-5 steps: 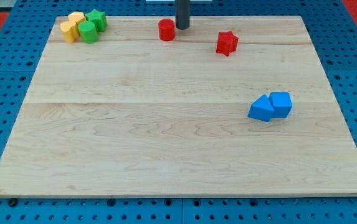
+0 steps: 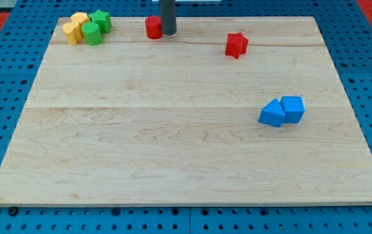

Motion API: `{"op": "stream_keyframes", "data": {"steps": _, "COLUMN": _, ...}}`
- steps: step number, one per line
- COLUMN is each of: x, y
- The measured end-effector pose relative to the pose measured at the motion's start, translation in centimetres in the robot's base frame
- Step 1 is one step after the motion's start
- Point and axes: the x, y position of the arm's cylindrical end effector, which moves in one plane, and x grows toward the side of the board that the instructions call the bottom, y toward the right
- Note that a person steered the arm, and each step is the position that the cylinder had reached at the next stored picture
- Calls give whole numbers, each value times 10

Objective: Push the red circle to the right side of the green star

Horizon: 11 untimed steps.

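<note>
One red circle (image 2: 153, 27) upright, touching tip (image 2: 167, 31).

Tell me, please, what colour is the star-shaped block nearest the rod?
Red: the star shows clearly in the camera view.

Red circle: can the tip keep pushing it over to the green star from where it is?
Probably yes. My tip sits against the red circle on its right, and bare board lies between the circle and the green star to the left.
</note>
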Motion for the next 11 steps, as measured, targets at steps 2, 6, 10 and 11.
{"op": "stream_keyframes", "data": {"steps": 2, "x": -15, "y": -13}}
{"op": "stream_keyframes", "data": {"steps": 6, "x": -4, "y": -69}}
{"op": "stream_keyframes", "data": {"steps": 10, "x": 17, "y": -87}}
{"op": "stream_keyframes", "data": {"steps": 11, "x": 15, "y": -87}}
